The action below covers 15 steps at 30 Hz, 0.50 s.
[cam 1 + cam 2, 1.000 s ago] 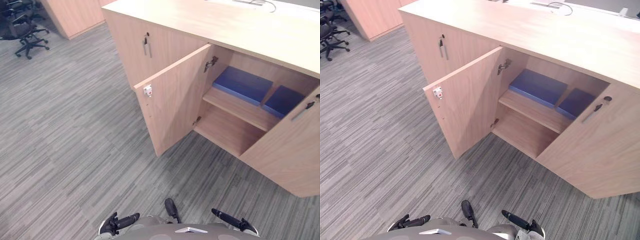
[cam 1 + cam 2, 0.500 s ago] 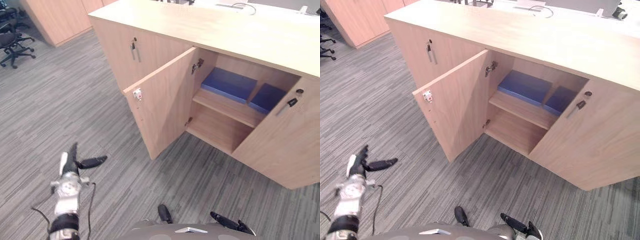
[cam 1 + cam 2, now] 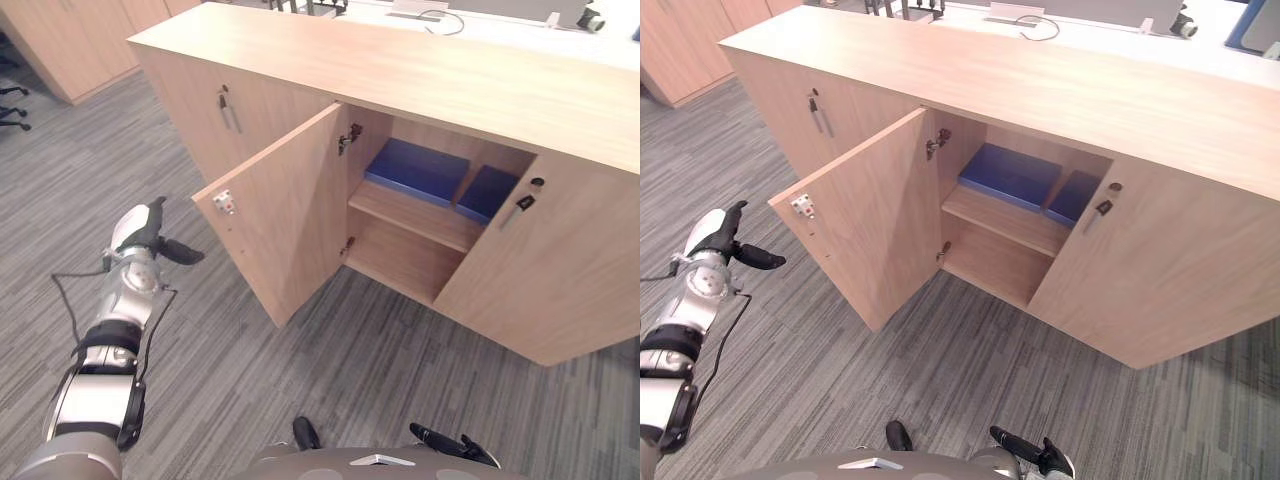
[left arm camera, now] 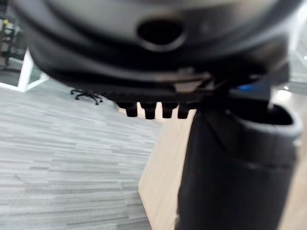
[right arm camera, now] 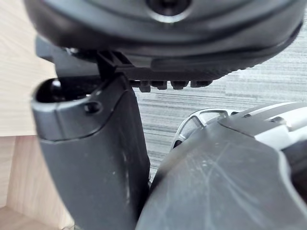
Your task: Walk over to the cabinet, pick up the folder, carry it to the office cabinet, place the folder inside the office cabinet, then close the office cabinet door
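Observation:
The office cabinet (image 3: 420, 80) stands ahead with its left door (image 3: 285, 220) swung wide open. On its upper shelf lie two blue folders, a larger one (image 3: 417, 170) and a smaller one (image 3: 487, 192) beside it. My left hand (image 3: 148, 232) is raised to the left of the open door, apart from it, open with fingers straight and nothing in it. In the left wrist view the door's wood (image 4: 163, 177) shows past my fingers (image 4: 153, 111). My right hand (image 3: 445, 441) hangs low by my body, open and holding nothing.
The cabinet's right door (image 3: 545, 270) is closed, its handle (image 3: 520, 205) near the folders. A closed door with a handle (image 3: 230, 110) is further left. An office chair (image 4: 86, 95) stands far off on the grey carpet (image 3: 380, 350).
My left arm has risen from beside my body up and forward toward the open door's outer face. The camera has shifted, so the cabinet sits further left. The right hand stays low.

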{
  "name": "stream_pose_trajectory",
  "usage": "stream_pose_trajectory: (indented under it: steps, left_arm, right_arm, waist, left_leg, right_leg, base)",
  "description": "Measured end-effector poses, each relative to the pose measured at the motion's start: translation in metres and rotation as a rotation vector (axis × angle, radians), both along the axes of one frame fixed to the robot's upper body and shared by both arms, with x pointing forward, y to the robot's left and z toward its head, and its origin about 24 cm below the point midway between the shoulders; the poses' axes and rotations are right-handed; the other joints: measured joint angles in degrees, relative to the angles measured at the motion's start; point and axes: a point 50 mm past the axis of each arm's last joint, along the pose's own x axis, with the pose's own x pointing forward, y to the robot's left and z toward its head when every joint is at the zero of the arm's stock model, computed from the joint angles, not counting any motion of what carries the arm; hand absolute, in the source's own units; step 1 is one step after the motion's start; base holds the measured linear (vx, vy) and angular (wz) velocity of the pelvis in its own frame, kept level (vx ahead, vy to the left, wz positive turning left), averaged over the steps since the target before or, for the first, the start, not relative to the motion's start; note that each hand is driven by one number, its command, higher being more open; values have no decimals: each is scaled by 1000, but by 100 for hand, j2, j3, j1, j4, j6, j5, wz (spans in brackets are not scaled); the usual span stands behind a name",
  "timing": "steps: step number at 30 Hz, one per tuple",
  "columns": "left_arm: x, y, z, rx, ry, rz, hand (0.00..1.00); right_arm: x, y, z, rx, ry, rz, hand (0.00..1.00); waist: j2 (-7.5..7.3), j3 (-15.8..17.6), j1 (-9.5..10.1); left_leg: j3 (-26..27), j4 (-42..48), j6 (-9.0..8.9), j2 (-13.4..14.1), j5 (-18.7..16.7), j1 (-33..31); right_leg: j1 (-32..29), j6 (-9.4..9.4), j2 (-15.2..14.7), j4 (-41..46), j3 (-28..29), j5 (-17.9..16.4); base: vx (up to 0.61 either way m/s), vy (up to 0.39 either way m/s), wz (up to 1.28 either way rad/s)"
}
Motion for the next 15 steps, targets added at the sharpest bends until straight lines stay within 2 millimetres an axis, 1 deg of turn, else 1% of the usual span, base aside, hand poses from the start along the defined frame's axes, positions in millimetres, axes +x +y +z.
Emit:
stream_pose_trajectory:
  steps: [2, 4, 5, 8, 10, 15]
  left_arm:
    - [8, -6, 4, 55, 25, -33, 100]
    - [11, -8, 4, 70, 43, -34, 100]
    - [11, -5, 3, 72, 58, -23, 100]
    - [15, -8, 5, 103, 64, -36, 100]
    - [15, -10, 4, 125, 72, -46, 100]
    - [16, -17, 0, 263, 127, -113, 100]
  right_arm:
    - [2, 2, 0, 7, -14, -8, 100]
    - [3, 4, 0, 8, -24, -8, 100]
    - [3, 4, 0, 9, -27, -16, 100]
    - [3, 4, 0, 16, -34, -40, 100]
    - [3, 4, 0, 14, -34, -41, 100]
    - [2, 3, 0, 2, -36, -45, 100]
  waist:
    - [-33, 40, -65]
    - [-54, 74, -103]
    - [-48, 84, -104]
    - [-54, 185, -76]
    - [-66, 192, -75]
    - [-75, 198, -41]
  left_leg:
    - [68, 0, -14, 65, 11, -9]
    - [97, 0, -39, 93, 28, 1]
    - [129, 0, -43, 113, 30, 10]
    - [157, -1, -57, 141, 40, 24]
    - [172, -2, -58, 146, 40, 24]
    - [251, -6, -57, 144, 39, 14]
  right_leg:
    - [-74, -26, 66, -2, 94, -18]
    - [-96, -40, 93, -2, 143, -26]
    - [-119, -44, 112, -6, 197, -28]
    - [-120, -46, 136, -14, 224, -26]
    - [-127, -54, 140, -21, 236, -21]
    - [-160, -52, 156, -120, 321, 82]
  base:
    - [-53, -64, -23]
    - [-42, -53, -20]
    - [-37, -38, -17]
    - [-47, -14, -6]
    - [-45, 8, -2]
    - [-47, 36, -8]
